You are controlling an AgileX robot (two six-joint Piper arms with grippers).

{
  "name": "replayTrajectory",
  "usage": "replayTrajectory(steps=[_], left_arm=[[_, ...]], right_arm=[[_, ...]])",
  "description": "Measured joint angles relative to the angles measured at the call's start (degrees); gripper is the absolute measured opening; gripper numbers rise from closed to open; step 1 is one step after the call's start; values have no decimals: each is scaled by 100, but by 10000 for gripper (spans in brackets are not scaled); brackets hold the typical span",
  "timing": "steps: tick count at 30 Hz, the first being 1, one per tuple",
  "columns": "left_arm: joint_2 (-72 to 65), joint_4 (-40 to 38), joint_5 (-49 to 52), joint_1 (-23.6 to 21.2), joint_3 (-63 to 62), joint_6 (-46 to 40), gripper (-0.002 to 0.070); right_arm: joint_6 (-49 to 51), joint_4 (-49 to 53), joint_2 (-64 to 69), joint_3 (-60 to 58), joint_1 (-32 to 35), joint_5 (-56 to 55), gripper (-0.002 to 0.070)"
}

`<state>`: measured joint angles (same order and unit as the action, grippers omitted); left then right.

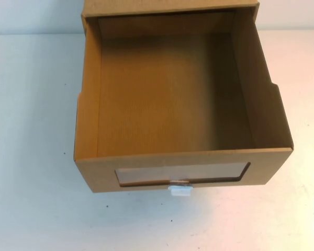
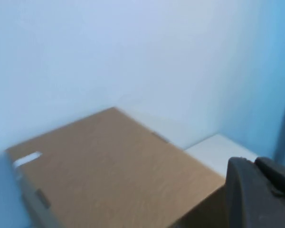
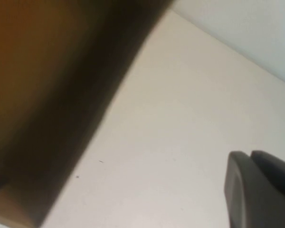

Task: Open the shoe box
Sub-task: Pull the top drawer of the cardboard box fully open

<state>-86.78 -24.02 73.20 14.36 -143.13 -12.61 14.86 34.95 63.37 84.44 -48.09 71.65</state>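
wrist views alone show left tool (image 2: 255,165) above shoe box (image 2: 114,175), right tool (image 3: 251,157) beside.

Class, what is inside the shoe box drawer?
Drawer: only bare cardboard shows; anything further back, under the outer sleeve, is covered. Left gripper hovers above the shoe box; right gripper, shut, beside it.
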Motion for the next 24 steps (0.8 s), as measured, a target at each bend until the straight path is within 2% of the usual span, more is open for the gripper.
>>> replayTrajectory(steps=[6,10,18,24], left_arm=[[1535,232,-54,0,2466,-248,-4],[2832,283,-974,0,4613,-483,-4],[5689,283,-3374,0,8489,-980,-4],[7356,283,-4342,0,10621,-1177,-4]], right_arm=[[-607,-753,-651,-91,1553,44,-13],[-645,-1103,-960,-532,2057,2,-13],[-234,-1645,-1425,-1753,2240,-718,-13],[147,-1718,-2083,-2351,2237,-1026,-13]])
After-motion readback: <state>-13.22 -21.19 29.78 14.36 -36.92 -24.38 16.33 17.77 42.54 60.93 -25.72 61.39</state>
